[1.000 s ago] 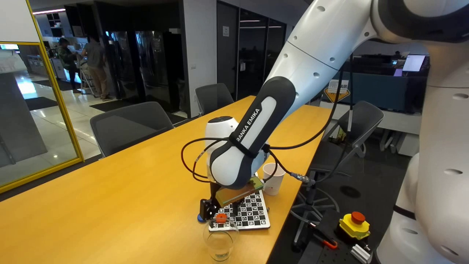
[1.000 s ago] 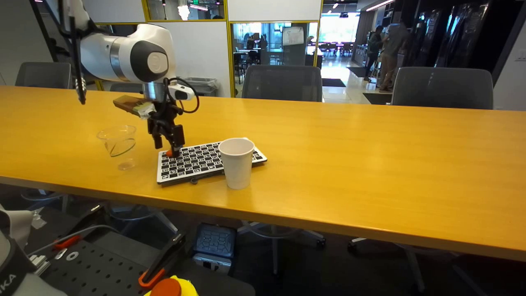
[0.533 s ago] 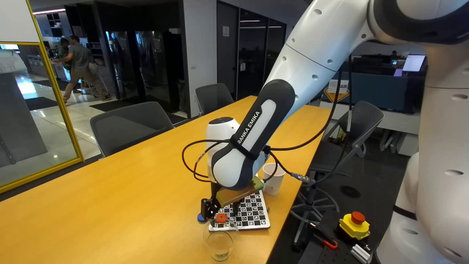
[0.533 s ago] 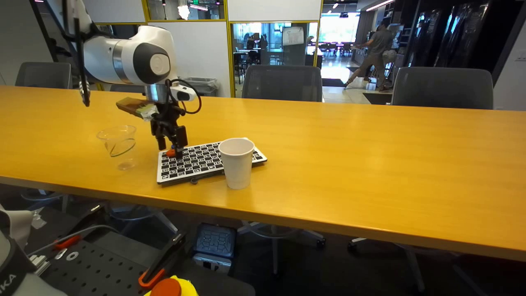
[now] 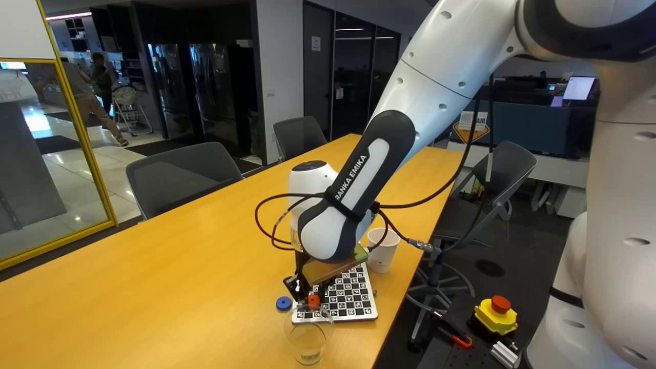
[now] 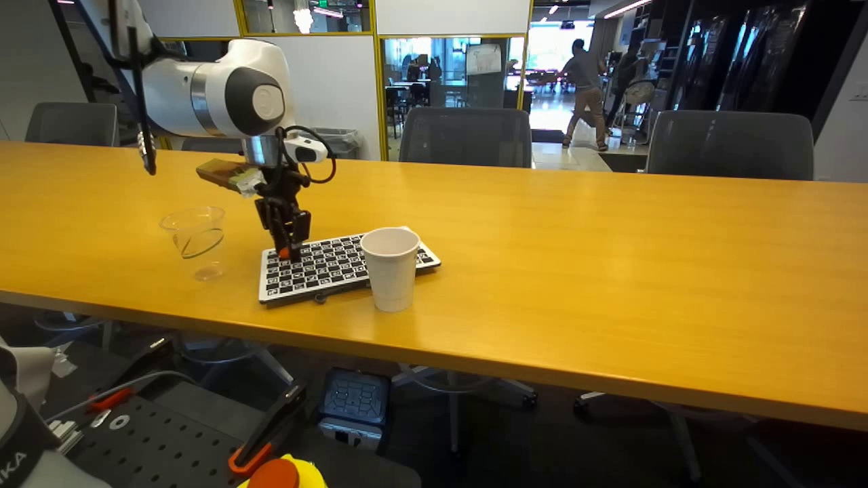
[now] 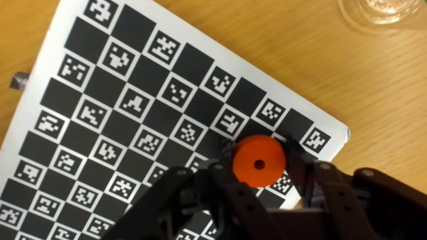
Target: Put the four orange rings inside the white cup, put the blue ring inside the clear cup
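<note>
Wrist view: my claw (image 7: 260, 156) clamps an orange ring (image 7: 259, 150) at the corner of the board (image 7: 143, 110). An exterior view shows the blue ring (image 5: 283, 303) beside the board, not yet in the clear cup (image 5: 308, 336); I can't see how many the white cup (image 5: 382, 258) holds.

Wood-grained table (image 7: 300, 50), glossy plastic clear cup (image 6: 197, 238), matt white cup (image 6: 391, 272), smooth orange ring (image 7: 259, 151)

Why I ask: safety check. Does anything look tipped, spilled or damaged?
Nothing stands out: the white cup and clear cup stand upright, the blue ring lies flat on the table, and no spill or damage shows.
</note>
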`<act>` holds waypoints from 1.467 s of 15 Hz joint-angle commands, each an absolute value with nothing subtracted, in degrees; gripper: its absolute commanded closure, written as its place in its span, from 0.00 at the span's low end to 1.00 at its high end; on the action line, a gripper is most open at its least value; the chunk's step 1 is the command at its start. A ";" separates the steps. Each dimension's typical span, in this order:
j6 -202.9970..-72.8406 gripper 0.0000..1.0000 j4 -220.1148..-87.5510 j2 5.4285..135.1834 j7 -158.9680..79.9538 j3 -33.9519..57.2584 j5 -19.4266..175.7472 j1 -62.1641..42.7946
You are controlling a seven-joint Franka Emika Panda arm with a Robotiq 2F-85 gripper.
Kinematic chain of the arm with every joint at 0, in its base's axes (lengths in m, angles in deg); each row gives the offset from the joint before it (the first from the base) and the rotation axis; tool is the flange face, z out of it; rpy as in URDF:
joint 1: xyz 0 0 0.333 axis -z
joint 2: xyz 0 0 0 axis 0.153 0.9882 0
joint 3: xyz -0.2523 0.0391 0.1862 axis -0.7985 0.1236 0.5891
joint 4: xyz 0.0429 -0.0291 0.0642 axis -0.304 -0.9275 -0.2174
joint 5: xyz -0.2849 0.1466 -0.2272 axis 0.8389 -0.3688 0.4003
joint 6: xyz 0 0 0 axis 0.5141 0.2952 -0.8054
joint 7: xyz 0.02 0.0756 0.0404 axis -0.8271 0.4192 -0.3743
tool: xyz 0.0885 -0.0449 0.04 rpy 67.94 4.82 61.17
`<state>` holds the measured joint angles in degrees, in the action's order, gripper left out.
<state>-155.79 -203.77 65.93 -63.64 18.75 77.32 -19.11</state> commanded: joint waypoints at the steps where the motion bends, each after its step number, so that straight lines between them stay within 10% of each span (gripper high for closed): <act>1: -157.01 0.82 -203.29 66.46 -65.75 17.81 78.65 -20.31; 22: -151.95 0.82 -212.74 42.50 -65.89 12.02 86.00 -1.99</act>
